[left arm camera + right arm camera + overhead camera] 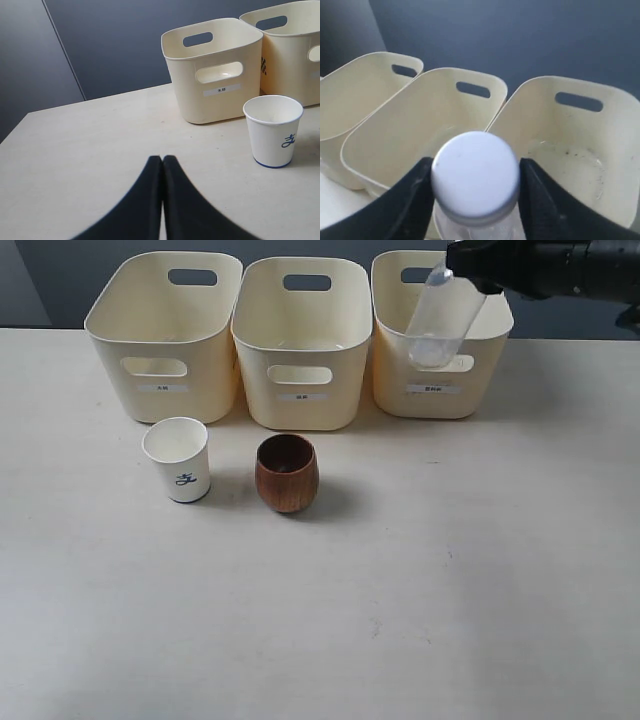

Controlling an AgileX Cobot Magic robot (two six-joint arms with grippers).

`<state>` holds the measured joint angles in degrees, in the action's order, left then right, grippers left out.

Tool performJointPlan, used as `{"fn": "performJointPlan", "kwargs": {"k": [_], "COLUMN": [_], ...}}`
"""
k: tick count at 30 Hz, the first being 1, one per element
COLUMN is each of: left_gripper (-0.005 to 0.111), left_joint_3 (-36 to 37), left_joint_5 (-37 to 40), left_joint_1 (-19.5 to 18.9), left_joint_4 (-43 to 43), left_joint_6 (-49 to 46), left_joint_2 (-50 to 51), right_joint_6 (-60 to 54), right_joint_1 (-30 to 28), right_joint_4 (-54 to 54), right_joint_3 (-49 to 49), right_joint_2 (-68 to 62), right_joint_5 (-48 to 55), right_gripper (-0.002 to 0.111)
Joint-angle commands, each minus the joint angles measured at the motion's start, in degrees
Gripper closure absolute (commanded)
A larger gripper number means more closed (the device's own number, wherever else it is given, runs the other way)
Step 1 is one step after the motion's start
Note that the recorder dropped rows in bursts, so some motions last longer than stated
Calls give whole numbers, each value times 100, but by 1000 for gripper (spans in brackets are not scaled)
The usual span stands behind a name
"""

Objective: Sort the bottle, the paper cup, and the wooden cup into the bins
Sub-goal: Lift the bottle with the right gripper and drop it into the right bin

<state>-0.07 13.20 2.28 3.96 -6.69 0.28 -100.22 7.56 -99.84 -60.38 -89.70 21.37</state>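
Observation:
My right gripper (470, 278) is shut on the clear bottle (440, 320) near its white cap (475, 175), holding it tilted in the air over the right bin (440, 390). The black fingers (415, 195) press both sides of the cap. The white paper cup (178, 460) with a blue mark stands on the table in front of the left bin (165, 340). Beside it, the brown wooden cup (287, 473) stands in front of the middle bin (303, 350). My left gripper (162, 160) is shut and empty, low over the table, left of the paper cup (273, 131).
The three cream bins stand in a row at the table's back edge, all looking empty inside. A dark wall rises behind them. The light table (400, 600) stretches bare in front of the cups.

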Motion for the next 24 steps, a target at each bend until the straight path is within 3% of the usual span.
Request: {"fn": "performJointPlan", "kwargs": {"k": [1,12,24], "left_gripper": [107,107,107], "left_joint_3": [7,7,7], "left_joint_5": [-31,-31,-31], "left_joint_1": [18,18,18], "left_joint_4": [0,0,0], "left_joint_6": [11,11,11], "left_joint_2": [-28,-28,-28], "right_joint_6": [-5,95,104], "right_joint_1": [-7,-7,-7], "right_joint_4": [-11,-11,-11], "right_joint_3": [-344,-1021,-1136], "right_joint_2": [4,-645,-1181], "right_joint_5": [-157,-699,-808], "right_gripper": [108,108,106]}}
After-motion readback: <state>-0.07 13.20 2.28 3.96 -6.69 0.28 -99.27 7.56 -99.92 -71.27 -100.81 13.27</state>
